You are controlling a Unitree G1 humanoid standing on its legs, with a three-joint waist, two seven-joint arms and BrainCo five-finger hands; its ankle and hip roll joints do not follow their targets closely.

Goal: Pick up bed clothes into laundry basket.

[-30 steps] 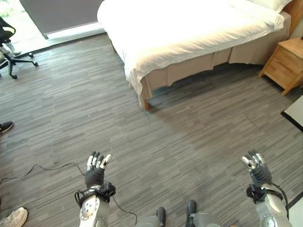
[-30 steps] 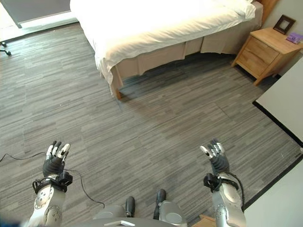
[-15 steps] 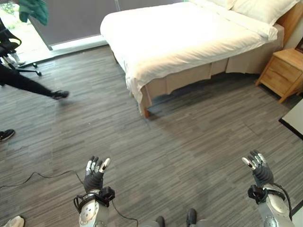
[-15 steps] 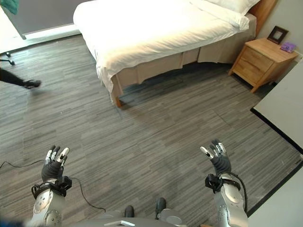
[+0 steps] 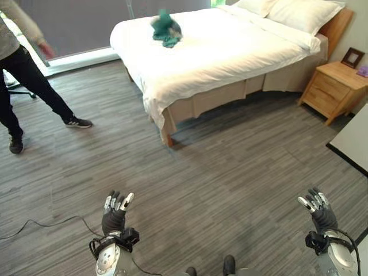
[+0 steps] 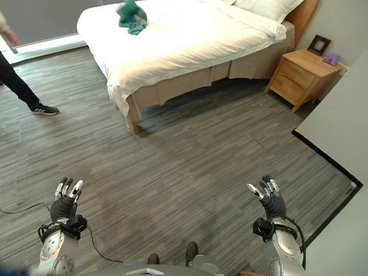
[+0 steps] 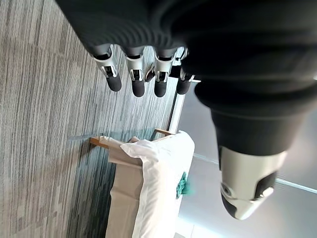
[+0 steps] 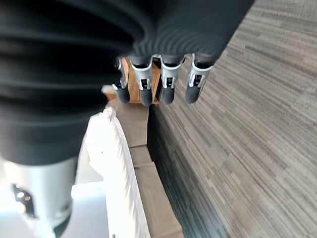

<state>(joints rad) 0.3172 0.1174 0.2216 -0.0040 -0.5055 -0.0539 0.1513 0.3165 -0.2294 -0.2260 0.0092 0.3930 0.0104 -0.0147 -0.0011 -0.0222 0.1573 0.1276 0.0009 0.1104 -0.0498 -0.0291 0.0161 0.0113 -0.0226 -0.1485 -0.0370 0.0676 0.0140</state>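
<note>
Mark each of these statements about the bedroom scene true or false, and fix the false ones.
1. A crumpled green cloth lies on the white bed. True.
2. The left hand grips the cloth. False: it is open and empty, over the grey floor.
3. The right hand is open. True.
4. The wooden nightstand stands at the foot of the bed. False: it stands beside the pillow end.
5. A person stands left of the bed. True.
</note>
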